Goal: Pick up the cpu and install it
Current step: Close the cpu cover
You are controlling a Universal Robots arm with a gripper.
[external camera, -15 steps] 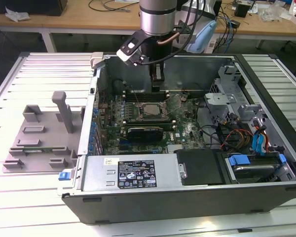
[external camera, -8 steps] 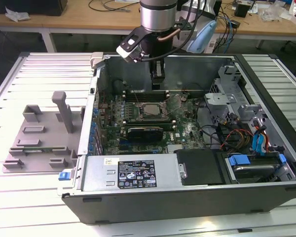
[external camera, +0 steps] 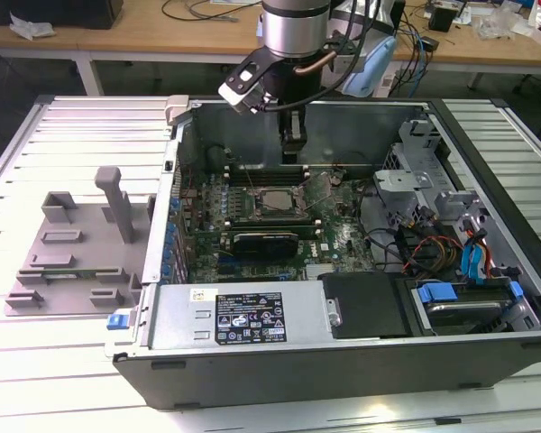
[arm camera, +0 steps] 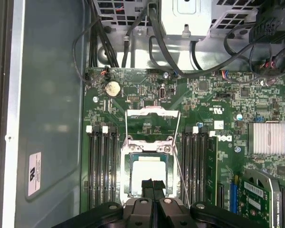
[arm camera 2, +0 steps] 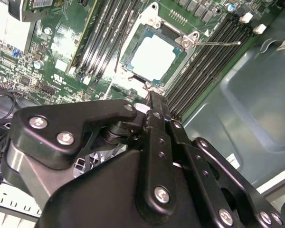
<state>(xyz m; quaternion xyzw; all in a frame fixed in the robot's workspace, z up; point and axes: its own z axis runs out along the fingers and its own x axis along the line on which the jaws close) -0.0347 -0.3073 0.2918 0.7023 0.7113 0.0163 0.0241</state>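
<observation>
The cpu [external camera: 272, 200], a small square chip with a pale silvery top, lies flat in the black socket on the green motherboard inside the open computer case [external camera: 343, 361]. Both wrist views show the cpu [arm camera: 149, 172] [arm camera 2: 153, 58] in the socket, with the metal load frame [arm camera: 152, 114] folded back and the thin latch lever [arm camera: 179, 156] raised. My gripper [external camera: 293, 146] hangs inside the case, just above the socket's far edge. Its two black fingertips [arm camera: 152, 185] [arm camera 2: 153, 97] are pressed together with nothing between them.
Memory slots [arm camera: 102, 166] flank the socket on both sides. A finned heat sink [arm camera: 269, 137], cables [arm camera: 166, 52] and a drive cage [external camera: 415, 162] crowd the case. A grey plastic fixture [external camera: 72, 244] sits on the slatted table at the exterior view's left.
</observation>
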